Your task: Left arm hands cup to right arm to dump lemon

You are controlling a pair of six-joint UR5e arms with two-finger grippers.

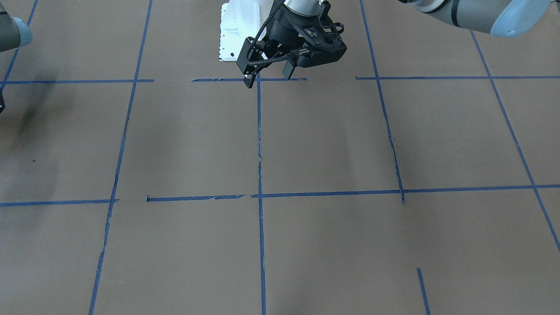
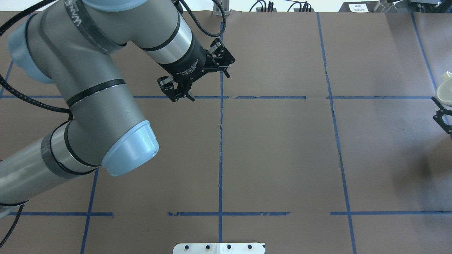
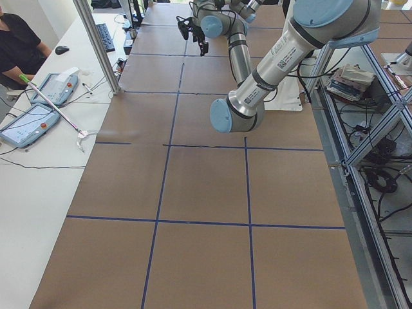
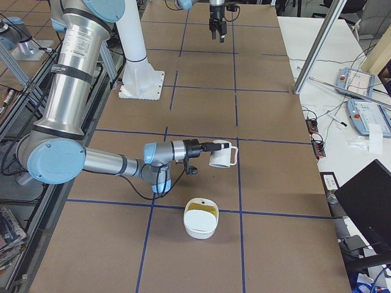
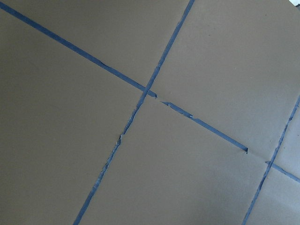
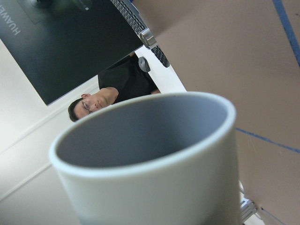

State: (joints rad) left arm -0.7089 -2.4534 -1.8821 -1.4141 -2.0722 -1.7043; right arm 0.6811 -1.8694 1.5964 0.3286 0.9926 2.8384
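My right gripper [image 4: 209,149] is shut on the white cup [image 4: 222,156] and holds it tipped on its side above the table. In the right wrist view the cup [image 6: 154,140] fills the frame and its grey inside looks empty. The cup's rim [image 2: 445,91] shows at the overhead view's right edge. My left gripper [image 2: 196,78] hangs open and empty over the table's middle, far from the cup, and also shows in the front view [image 1: 280,65]. I cannot make out the lemon with certainty.
A white bowl [image 4: 201,224] with a yellowish inside stands on the table just below and in front of the cup. The robot's white base plate [image 1: 231,35] is at the table's edge. An operator [image 3: 19,45], tablets and a metal post [image 3: 96,45] are beside the table.
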